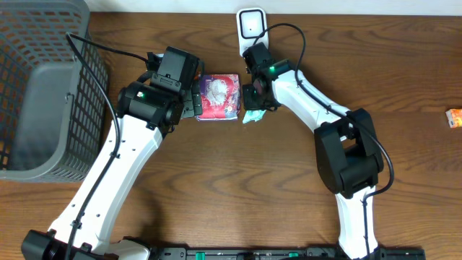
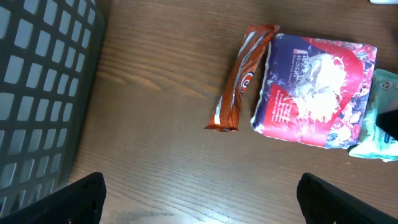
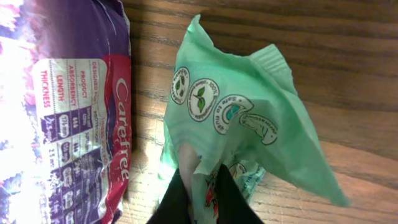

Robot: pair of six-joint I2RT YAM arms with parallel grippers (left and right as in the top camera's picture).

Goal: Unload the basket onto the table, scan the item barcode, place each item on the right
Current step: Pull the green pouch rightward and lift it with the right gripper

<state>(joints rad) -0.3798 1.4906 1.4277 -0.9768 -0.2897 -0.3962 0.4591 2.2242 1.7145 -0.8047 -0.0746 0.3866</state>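
Plainly the right jaws are pinched shut on a crumpled edge of the green packet (image 3: 249,124). The packet seems to rest on the worktop (image 1: 404,43), just beside the purple Carefree pack (image 1: 219,96) on its right-arm side. The white scanner (image 1: 251,25) stands straight beyond, toward the far edge, close by the right wrist. That arm is the nearer, so I'd guess a short carry away from the robot. The left jaws hang wide open near the orange-wrapped bar (image 2: 241,78), holding nothing.
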